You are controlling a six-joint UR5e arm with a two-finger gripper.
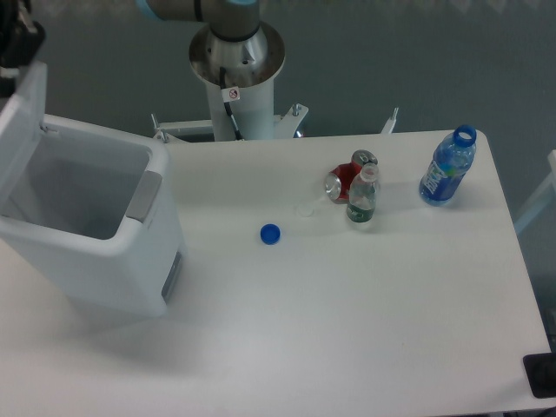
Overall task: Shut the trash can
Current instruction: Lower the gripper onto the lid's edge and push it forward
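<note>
Trash can [95, 243] at desk [347, 330] left edge, lid [22, 122] upright and open; end effector [17, 39] dark at top-left behind lid, finger state cannot tell; risk: off-centre push shoves the bin instead of swinging the lid shut.

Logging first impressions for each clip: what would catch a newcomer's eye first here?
The large white trash can at the table's left edge stands out, its lid raised and the inside in view. To the right, a blue bottle with its cap on stands near the far corner, and a lone blue cap lies mid-table. A dark gripper sits at the lid's top, its state unclear.
</note>
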